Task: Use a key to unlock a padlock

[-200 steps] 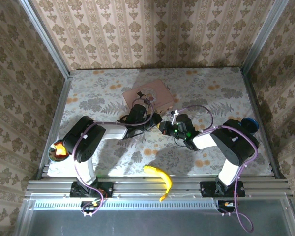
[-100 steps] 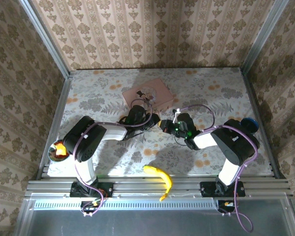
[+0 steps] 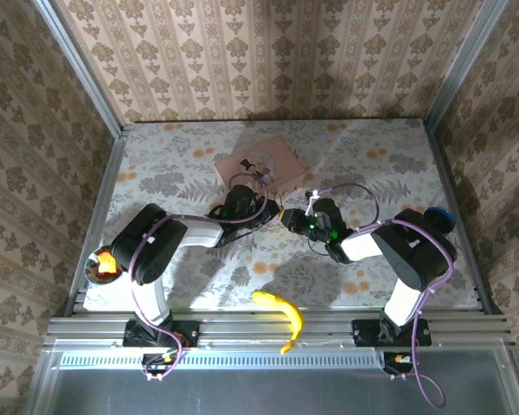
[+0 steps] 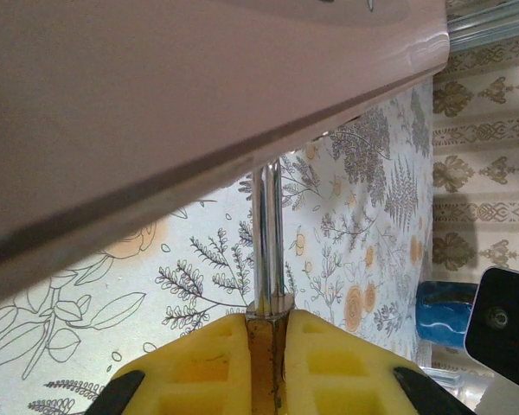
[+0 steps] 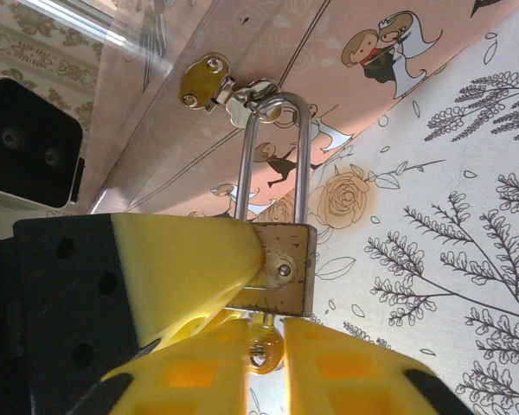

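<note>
The brass padlock (image 5: 281, 268) hangs by its silvery shackle (image 5: 272, 156) from the hasp (image 5: 221, 86) of the pink tin (image 3: 259, 162). My left gripper (image 4: 270, 316) is shut on the padlock body (image 4: 268, 346), and its yellow finger (image 5: 182, 268) shows at the padlock's left side. The shackle (image 4: 268, 233) rises to the tin's underside (image 4: 156, 104). The small key (image 5: 264, 350) sits in the keyhole under the padlock. My right gripper (image 5: 268, 333) is opening to let go of the key's head. In the top view the left gripper (image 3: 264, 210) and right gripper (image 3: 290, 218) meet just below the tin.
A yellow banana (image 3: 281, 313) lies near the front edge between the arm bases. A bowl with something orange (image 3: 101, 264) sits at the left edge. A blue round object (image 3: 441, 216) sits at the right edge. Papered walls close in three sides.
Both grippers, with the padlock and key, have edged slightly toward the tin. The left gripper has closed on the padlock, and the right gripper has begun to open.
</note>
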